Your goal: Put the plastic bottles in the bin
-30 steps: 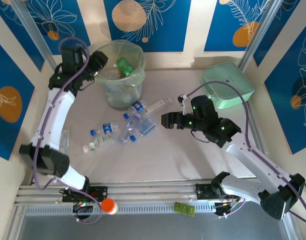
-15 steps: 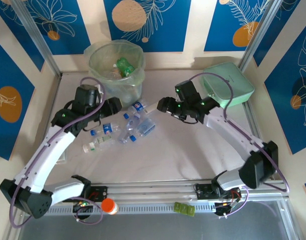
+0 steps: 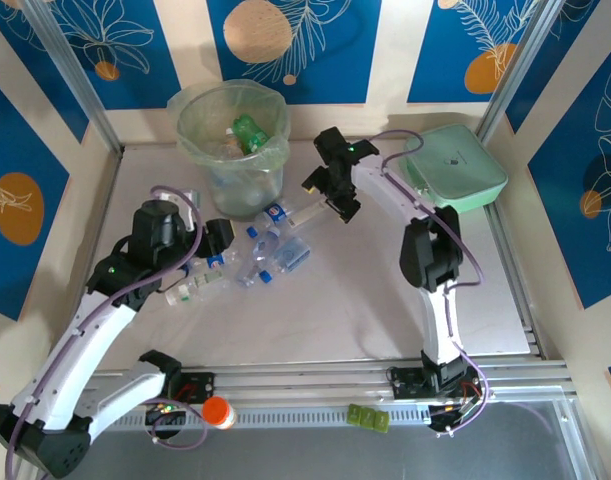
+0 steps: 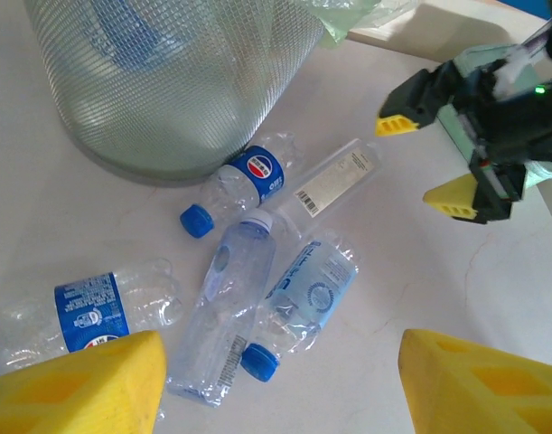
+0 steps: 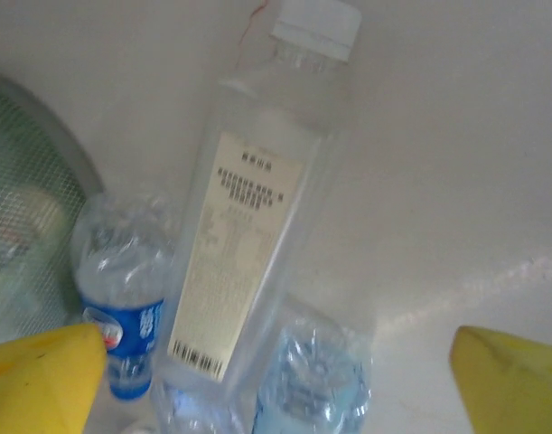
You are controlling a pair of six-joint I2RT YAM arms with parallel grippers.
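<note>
From above I saw the whole spread. The bin [image 3: 232,150] stood at the far side of the pale surface [image 3: 365,300], and I counted six bottles [image 3: 255,255] lying loose in a heap just in front of it. A green bottle [image 3: 247,130] showed inside the bin near the rim. The others in there were too blurred through the wall to count.

My left wrist camera sat lower and gave me the labels. A bottle with a round red, white and blue badge [image 4: 248,176] lay just beside the bin's foot. A square clear bottle with a white label [image 4: 334,176] lay next to it on the side away from the bin. Only five of the six were plain in that view.

My right wrist camera added that square bottle's white cap [image 5: 316,23] and the print on its label.

My left tool [image 3: 217,240] hung over the heap in front of the bin, with its fingers well apart and nothing between them. My right tool [image 4: 425,158] hung over the square bottle, to the right of the bin's foot. Its jaws were wide apart, one to each side of the bottle, and closed on nothing.

One flat mint-green case [image 3: 455,170] lay well to the right of the bin.

Around the surface stood walls of blue panels with white leaves and orange discs, split by cream strips, and metal posts in the far corners.
</note>
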